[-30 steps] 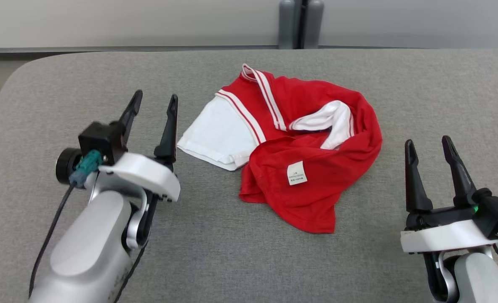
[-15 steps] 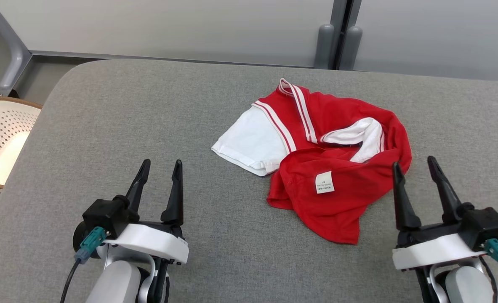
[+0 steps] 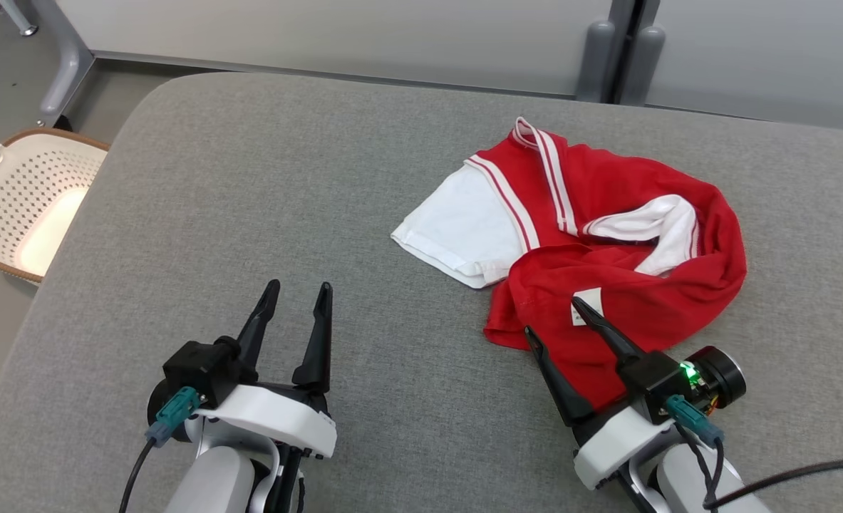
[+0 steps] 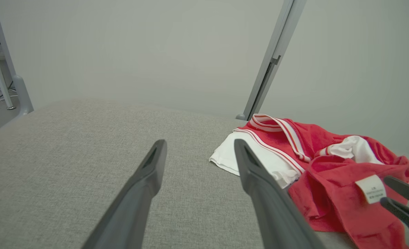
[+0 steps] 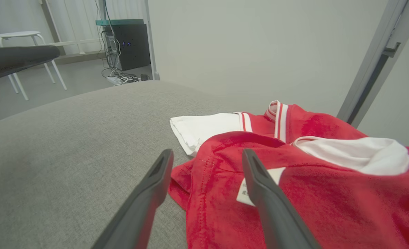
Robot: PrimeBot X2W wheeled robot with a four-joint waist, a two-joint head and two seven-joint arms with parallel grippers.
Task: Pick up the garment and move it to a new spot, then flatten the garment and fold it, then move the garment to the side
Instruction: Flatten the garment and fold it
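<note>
A crumpled red garment [image 3: 621,235] with white sleeves and white stripes lies on the grey cushioned surface [image 3: 286,178], right of centre. A white label shows near its front hem. My right gripper [image 3: 553,313] is open, its fingers over the garment's near red edge, one tip by the label. In the right wrist view the garment [image 5: 294,180] lies just past the open fingers [image 5: 163,173]. My left gripper [image 3: 296,296] stands open over bare surface, well left of the garment. The left wrist view shows the garment [image 4: 315,155] to its right, with my right gripper [image 4: 387,190] at the far right edge.
A white perforated basket [image 3: 15,206] with a brown rim sits on the floor off the surface's left edge. Grey wall panels and a post [image 3: 613,50] stand behind. A white side table [image 5: 17,38] and a black cabinet stand far off in the right wrist view.
The head camera has turned, shifting the whole picture. My right gripper swung in leftward from beside the garment to over its near red edge. The left gripper stays open.
</note>
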